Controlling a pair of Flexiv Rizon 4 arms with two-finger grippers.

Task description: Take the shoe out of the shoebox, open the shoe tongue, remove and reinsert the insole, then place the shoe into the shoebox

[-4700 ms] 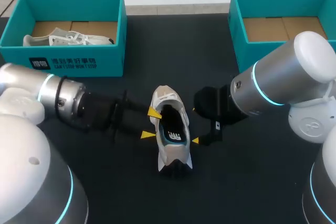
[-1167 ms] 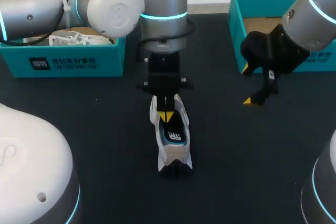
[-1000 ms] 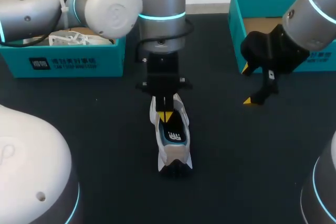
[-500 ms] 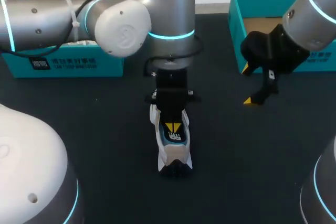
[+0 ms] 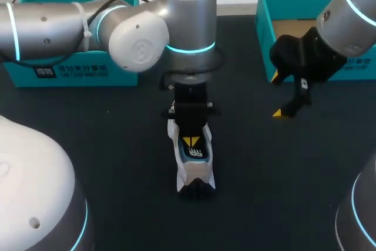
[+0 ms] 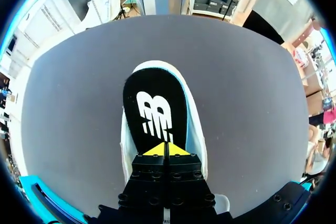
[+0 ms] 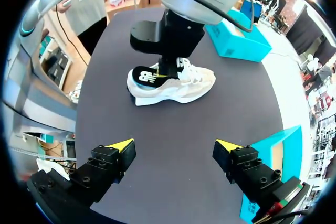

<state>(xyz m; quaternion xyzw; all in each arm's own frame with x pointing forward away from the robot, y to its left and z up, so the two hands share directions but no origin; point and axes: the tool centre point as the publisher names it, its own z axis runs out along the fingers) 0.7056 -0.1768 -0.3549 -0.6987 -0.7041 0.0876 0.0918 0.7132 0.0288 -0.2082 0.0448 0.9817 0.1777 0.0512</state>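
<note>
A white and beige shoe point(image 5: 191, 171) stands on the black table mat between the two boxes, heel toward the near edge. Its black insole point(image 6: 154, 113) with a white logo lies inside it. My left gripper point(image 5: 191, 141) points straight down into the shoe's opening. It is shut, with its yellow tips point(image 6: 165, 149) together on the insole at mid-length, nothing between them. My right gripper point(image 5: 277, 95) hangs open above the mat to the shoe's right, empty. In the right wrist view the shoe point(image 7: 184, 85) lies ahead of the right gripper point(image 7: 175, 148), with the left arm's gripper body point(image 7: 165, 38) over it.
A teal shoebox point(image 5: 76, 73) stands at the back left, largely hidden behind my left arm. A second teal shoebox point(image 5: 264, 13) with a cardboard floor stands at the back right, just behind my right gripper. Bare mat lies around the shoe.
My left gripper has slid along the insole toward the heel, still shut, and its arm has swung forward with it. The right arm has moved up and away from the shoe, and the shoe has kept still.
</note>
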